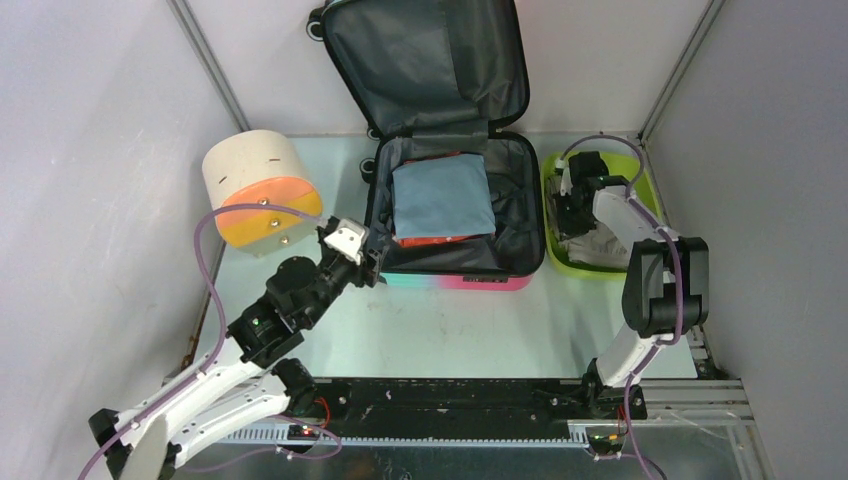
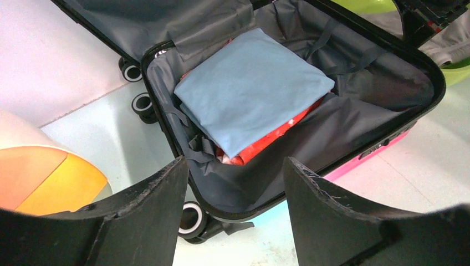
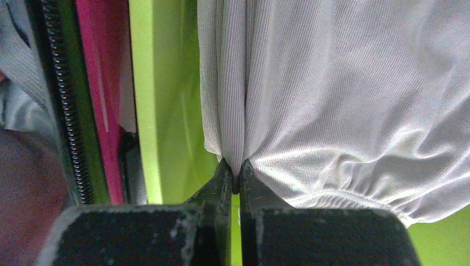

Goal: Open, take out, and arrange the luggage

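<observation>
The luggage (image 1: 522, 215) lies open at the middle back, with its lid (image 1: 425, 60) leaning against the rear wall. Inside it a folded blue cloth (image 1: 440, 195) rests on a red item (image 1: 437, 241). My left gripper (image 1: 370, 264) hovers at the case's front left corner, open and holding nothing. In the left wrist view the left gripper (image 2: 234, 162) frames the dark lining (image 2: 360, 88) and the blue cloth (image 2: 252, 86). My right gripper (image 3: 235, 166) is shut on a fold of grey cloth (image 3: 343, 100) inside the lime-green tub (image 3: 166, 100).
A cream-and-orange cylinder (image 1: 258, 190) stands left of the case. The green tub (image 1: 553, 178) sits against the case's right side, with the grey cloth (image 1: 600, 247) in it. The case's black wheels (image 2: 191, 219) point left. Grey walls close in on both sides.
</observation>
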`<control>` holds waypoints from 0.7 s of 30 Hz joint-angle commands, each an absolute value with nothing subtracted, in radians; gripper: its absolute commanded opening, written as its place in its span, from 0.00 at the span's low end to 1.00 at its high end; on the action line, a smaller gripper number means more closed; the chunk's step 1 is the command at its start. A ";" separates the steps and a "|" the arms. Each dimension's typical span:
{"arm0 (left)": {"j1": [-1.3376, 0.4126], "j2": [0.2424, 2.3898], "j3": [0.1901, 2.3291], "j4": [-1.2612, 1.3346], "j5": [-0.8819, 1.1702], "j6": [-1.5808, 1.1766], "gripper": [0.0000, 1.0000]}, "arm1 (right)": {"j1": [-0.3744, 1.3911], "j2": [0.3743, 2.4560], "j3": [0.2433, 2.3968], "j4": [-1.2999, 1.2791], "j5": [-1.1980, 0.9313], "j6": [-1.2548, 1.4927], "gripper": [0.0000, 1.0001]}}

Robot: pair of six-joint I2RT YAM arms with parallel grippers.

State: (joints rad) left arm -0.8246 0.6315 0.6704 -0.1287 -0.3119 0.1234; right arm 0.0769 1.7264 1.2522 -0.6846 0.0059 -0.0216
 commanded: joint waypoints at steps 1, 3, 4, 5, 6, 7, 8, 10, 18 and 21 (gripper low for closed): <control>-0.830 0.618 0.664 -0.112 -0.340 0.174 0.70 | 0.076 1.738 1.283 -0.738 -0.092 0.084 0.05; -0.829 0.618 0.663 -0.119 -0.353 0.182 0.70 | 0.076 1.756 1.283 -0.732 -0.107 0.120 0.14; -0.830 0.616 0.661 -0.119 -0.354 0.182 0.70 | 0.073 1.756 1.287 -0.731 -0.117 0.125 0.18; -0.830 0.612 0.659 -0.117 -0.354 0.184 0.70 | 0.071 1.753 1.291 -0.734 -0.123 0.131 0.28; -0.830 0.610 0.654 -0.113 -0.352 0.185 0.70 | 0.065 1.740 1.307 -0.739 -0.130 0.133 0.33; -0.830 0.606 0.652 -0.107 -0.352 0.188 0.70 | 0.061 1.731 1.319 -0.751 -0.133 0.136 0.42; -0.829 0.605 0.649 -0.106 -0.353 0.188 0.71 | 0.048 1.706 1.345 -0.756 -0.144 0.137 0.46; -0.830 0.608 0.647 -0.101 -0.357 0.193 0.71 | 0.019 1.670 1.387 -0.762 -0.169 0.140 0.54; -0.830 0.622 0.655 -0.105 -0.362 0.206 0.71 | -0.110 1.688 1.538 -0.735 -0.040 0.111 0.60; -0.830 0.618 0.651 -0.104 -0.365 0.209 0.71 | -0.139 1.764 1.601 -0.737 0.025 0.101 0.60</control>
State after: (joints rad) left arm -0.8249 0.6266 0.6498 -0.1295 -0.3393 0.1852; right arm -0.1131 1.6924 1.5265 -0.7433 -0.0742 0.1196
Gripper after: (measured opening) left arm 0.703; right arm 0.602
